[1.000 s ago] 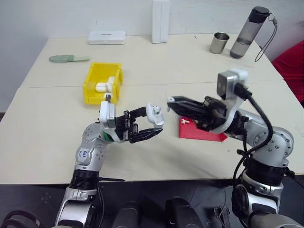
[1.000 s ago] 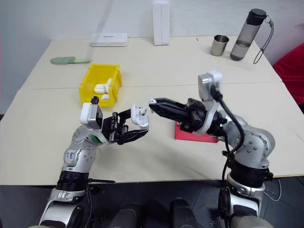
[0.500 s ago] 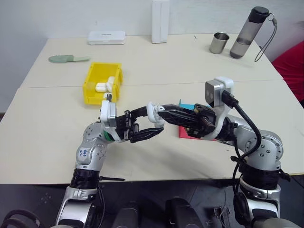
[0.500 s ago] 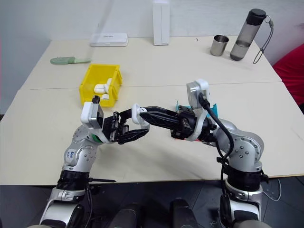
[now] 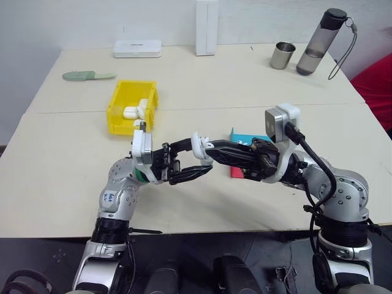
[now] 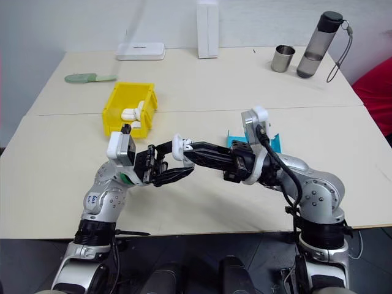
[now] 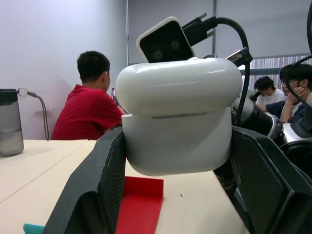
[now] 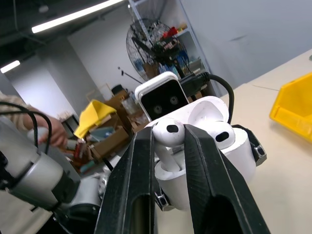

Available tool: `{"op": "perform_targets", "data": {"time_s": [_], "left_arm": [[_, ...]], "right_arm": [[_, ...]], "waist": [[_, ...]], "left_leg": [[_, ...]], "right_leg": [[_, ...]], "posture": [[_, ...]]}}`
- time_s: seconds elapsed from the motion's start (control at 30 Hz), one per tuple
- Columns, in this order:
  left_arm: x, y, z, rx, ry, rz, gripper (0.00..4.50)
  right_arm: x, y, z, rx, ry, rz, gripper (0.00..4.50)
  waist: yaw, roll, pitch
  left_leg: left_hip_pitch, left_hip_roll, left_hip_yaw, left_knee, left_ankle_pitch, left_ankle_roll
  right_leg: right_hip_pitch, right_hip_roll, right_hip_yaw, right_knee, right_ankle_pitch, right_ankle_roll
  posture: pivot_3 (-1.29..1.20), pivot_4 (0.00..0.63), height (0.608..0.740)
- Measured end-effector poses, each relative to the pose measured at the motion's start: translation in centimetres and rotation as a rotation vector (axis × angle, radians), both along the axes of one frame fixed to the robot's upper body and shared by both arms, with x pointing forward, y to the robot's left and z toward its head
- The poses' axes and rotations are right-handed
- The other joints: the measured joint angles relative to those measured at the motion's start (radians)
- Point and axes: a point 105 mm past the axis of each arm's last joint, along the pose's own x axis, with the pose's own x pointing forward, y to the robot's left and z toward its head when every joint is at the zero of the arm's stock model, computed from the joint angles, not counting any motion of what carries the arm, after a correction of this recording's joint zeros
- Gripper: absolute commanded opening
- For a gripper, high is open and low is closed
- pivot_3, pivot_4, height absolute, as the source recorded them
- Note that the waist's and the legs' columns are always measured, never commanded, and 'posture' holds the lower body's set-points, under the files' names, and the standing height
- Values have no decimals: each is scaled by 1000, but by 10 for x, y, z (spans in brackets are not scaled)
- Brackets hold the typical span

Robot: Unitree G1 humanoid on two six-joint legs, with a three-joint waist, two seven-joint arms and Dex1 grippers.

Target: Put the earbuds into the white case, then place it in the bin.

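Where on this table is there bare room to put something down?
The near-left table in front of the yellow bin is bare, as is the middle stretch between the bin and the steel cup. It's crowded mid-front around the red tray.

Table [image 5: 55, 177] carries a yellow bin [image 5: 132, 108] near its left edge; flat box [image 5: 137, 48], tall box [image 5: 207, 19], cup [image 5: 282, 55], bottle [image 5: 319, 41] along the far edge; red tray [image 5: 238, 171] and blue tray [image 5: 242, 135] toward the right.
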Motion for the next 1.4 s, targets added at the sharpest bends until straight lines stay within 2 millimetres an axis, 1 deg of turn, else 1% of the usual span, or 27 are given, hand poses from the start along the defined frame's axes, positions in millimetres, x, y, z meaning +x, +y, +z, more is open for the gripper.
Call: {"op": "perform_targets", "data": {"time_s": [0.1,0.4,0.43,0.53,0.6,0.67,0.7,0.8,0.83,0.9,1.0,1.03,1.1,1.13,1.17,1.2,1.27,1.4], "left_arm": [[1,-1,-2,8,13,0,2764],[4,-1,-7,14,39,7,2764],[4,-1,-7,14,39,7,2764],[5,1,-6,8,37,17,2764],[5,3,-5,3,34,26,2764],[6,4,-5,1,33,28,2764],[6,4,-5,1,33,28,2764],[4,3,0,-12,8,24,2764],[4,5,0,-5,3,28,2764],[5,9,0,10,-6,38,2764],[7,13,-5,74,-30,73,2764],[9,15,-8,105,-39,89,2764],[13,14,-17,227,-85,122,2764],[17,14,-22,297,-111,140,2764],[18,14,-24,331,-128,150,2764],[19,12,-27,380,-156,155,2764],[18,6,-31,422,-183,146,2764],[19,-6,-33,460,-202,132,2764]], "right_arm": [[0,0,-3,-28,-37,-9,504],[2,0,-8,-66,-52,-35,504],[3,0,-8,-67,-51,-38,1001],[4,-1,-8,-70,-49,-48,1704],[3,-2,-8,-71,-51,-46,2513],[3,-4,-7,-69,-54,-48,3202],[1,-6,-6,-71,-56,-46,3370],[-5,-20,-16,-131,14,-32,4338],[-7,-28,-18,-152,38,-33,4470],[-8,-41,-17,-169,43,-60,4470],[-7,-54,-15,-181,10,-115,4470],[-6,-55,-14,-178,-6,-128,4296],[-3,-57,-11,-189,-64,-157,3894],[-2,-57,-10,-207,-107,-164,3546],[-2,-55,-9,-220,-135,-160,3203],[-2,-50,-9,-247,-170,-149,2852],[-1,-43,-9,-274,-203,-134,2140],[-3,-19,-7,-322,-271,-77,736]], "waist": [[0,0,0],[0,0,0],[0,0,0],[1,0,0],[0,0,0],[1,0,0],[2,0,0],[10,-1,0],[13,-1,0],[20,-1,1],[25,-1,1],[25,-1,1],[26,-1,1],[26,-1,1],[27,-1,1],[26,-1,1],[26,-1,1],[26,-1,1]], "left_leg": [[0,0,0,0,0,0],[0,0,0,0,0,0],[0,0,0,0,0,0],[0,0,0,0,0,0],[0,0,0,0,0,0],[0,0,0,0,0,0],[0,0,0,0,0,0],[0,0,0,0,0,1],[0,0,0,0,0,1],[0,0,0,0,0,1],[0,1,1,0,0,1],[0,1,1,0,0,1],[0,1,1,0,0,1],[0,1,1,0,0,1],[0,1,1,0,0,1],[0,1,1,0,0,1],[0,1,1,-1,0,1],[0,1,1,0,0,1]], "right_leg": [[0,0,0,0,0,0],[0,0,0,0,0,0],[0,0,0,0,0,0],[0,0,0,0,0,0],[0,0,0,-1,0,0],[0,0,0,-1,0,0],[0,0,0,-1,0,0],[1,0,0,-2,0,0],[2,0,0,-3,0,0],[2,0,0,-4,0,0],[3,1,0,-5,0,0],[3,1,0,-5,0,0],[3,1,0,-5,0,0],[3,1,0,-6,0,0],[3,1,0,-6,0,0],[3,1,0,-6,0,0],[3,1,0,-7,0,0],[3,1,0,-7,0,0]], "posture": [[0,150,740],[0,150,740],[0,150,740],[0,150,740],[0,150,740],[0,150,740],[0,150,740],[0,150,740],[0,150,740],[0,150,740],[0,150,740],[0,150,740],[0,150,740],[0,150,740],[0,150,740],[0,150,740],[0,150,740],[0,150,740]]}}
